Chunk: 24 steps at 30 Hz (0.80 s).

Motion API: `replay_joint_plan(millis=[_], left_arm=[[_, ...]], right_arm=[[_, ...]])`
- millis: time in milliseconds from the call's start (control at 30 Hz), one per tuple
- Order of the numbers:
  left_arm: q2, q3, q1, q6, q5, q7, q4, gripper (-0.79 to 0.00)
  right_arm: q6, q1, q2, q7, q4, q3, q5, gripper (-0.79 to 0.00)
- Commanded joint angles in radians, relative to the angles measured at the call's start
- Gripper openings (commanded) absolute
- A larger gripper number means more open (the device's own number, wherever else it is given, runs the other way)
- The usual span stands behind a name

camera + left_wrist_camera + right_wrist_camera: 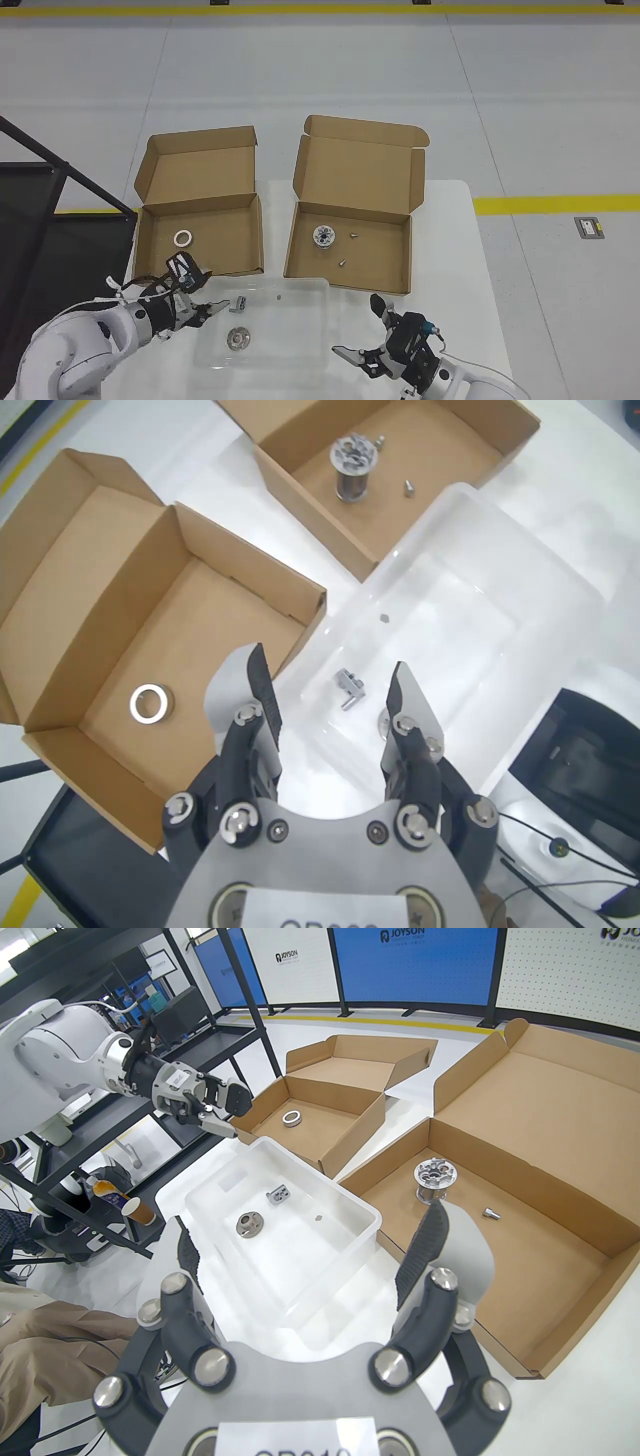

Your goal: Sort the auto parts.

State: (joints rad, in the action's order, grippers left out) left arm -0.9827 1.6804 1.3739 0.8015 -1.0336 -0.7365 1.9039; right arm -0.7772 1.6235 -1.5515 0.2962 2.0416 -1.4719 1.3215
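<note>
1. While both arms hang over the near side of the table (450, 260), neither holds a part. The left gripper (327, 672) has its jaws well apart and empty, and sits above the left end of the clear tray (300, 283).
2. Right gripper (358, 326): jaws spread wide, nothing between them. It is positioned just off the tray's near right corner.
3. Tray contents, three loose parts, none touching:
   - a small bracket (351, 688) lying just ahead of the left gripper's fingertips;
   - a flanged hub (238, 337) toward the near left of the tray floor, partly hidden behind one finger in the left wrist view;
   - a small hex nut (384, 618) nearer the far wall.
4. Left box (225, 250): lid open, standing beyond the tray on the left. One metal ring (184, 238) lies flat on its floor.
5. Right box (380, 265): lid open, beside the left box and apart from it. A toothed cylindrical part (323, 235) stands upright on its floor. Two small bolts lie near it, one (353, 235) beside it and one (342, 262) closer to the tray.
</note>
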Motion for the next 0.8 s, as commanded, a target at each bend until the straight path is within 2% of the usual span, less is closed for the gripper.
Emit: replay_joint_plan(millis=[0, 67, 100, 200, 467, 533, 767], left_arm=[[0.003, -0.039, 0.011, -0.014, 0.009, -0.095, 0.037, -0.154], [0.004, -0.072, 0.012, -0.037, 0.019, -0.165, 0.061, -0.068], [0.005, -0.091, 0.010, -0.050, 0.019, -0.198, 0.070, 0.000], [0.004, -0.139, -0.005, -0.127, 0.020, -0.281, 0.079, 0.000], [0.004, -0.139, -0.005, -0.127, 0.020, -0.281, 0.079, 0.000], [0.005, -0.161, -0.003, -0.110, 0.012, -0.287, 0.061, 0.000], [-0.006, -0.268, -0.052, -0.249, -0.057, -0.276, 0.013, 0.000]], right_arm=[[0.000, 0.000, 0.000, 0.000, 0.000, 0.000, 0.000, 0.000], [0.000, 0.000, 0.000, 0.000, 0.000, 0.000, 0.000, 0.000], [0.000, 0.000, 0.000, 0.000, 0.000, 0.000, 0.000, 0.000], [0.000, 0.000, 0.000, 0.000, 0.000, 0.000, 0.000, 0.000], [0.000, 0.000, 0.000, 0.000, 0.000, 0.000, 0.000, 0.000], [0.000, 0.000, 0.000, 0.000, 0.000, 0.000, 0.000, 0.000], [0.000, 0.000, 0.000, 0.000, 0.000, 0.000, 0.000, 0.000]])
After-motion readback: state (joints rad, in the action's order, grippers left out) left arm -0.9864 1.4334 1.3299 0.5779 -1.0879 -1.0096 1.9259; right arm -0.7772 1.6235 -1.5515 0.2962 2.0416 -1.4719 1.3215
